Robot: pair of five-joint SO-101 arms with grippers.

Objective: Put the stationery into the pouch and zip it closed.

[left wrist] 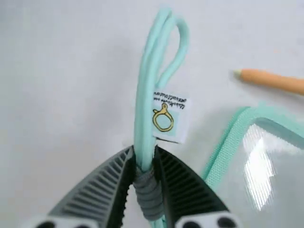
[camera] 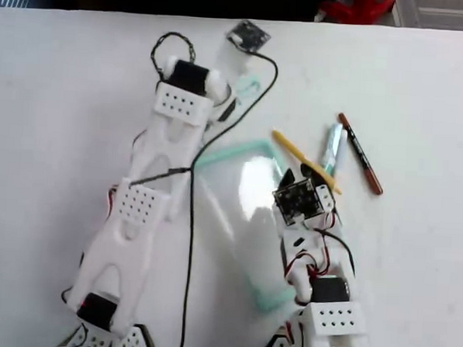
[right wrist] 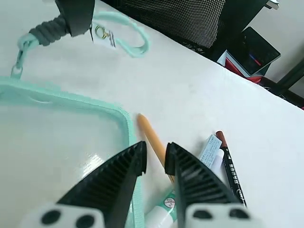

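Mint-green cord forms the pull loop (left wrist: 146,95) at one corner of the pouch (camera: 233,152). The left claw (left wrist: 145,159) is clamped on that loop just below its paper tag (left wrist: 168,116), holding it out towards the far edge of the table (camera: 58,79). The pouch itself lies flat in the middle of the table, clear plastic with a mint zip border, and nothing is inside it.

The right claw (right wrist: 156,154) hangs over the pouch's far right corner with its jaws a narrow gap apart and nothing held. The pencil (right wrist: 151,135) lies on the table just under it. Just beside the pencil, towards the table's right edge, lie a pale marker (right wrist: 211,152) and a brown pen (right wrist: 230,166).

All three items look light and stiff. They are also thin and round, so they would probably roll or slip from a loose pinch. Each is best taken across its middle so it stays level. The pouch looks soft and slick and is likely to slide or buckle. Keeping the hold on the cord should steady it while the mouth is opened.
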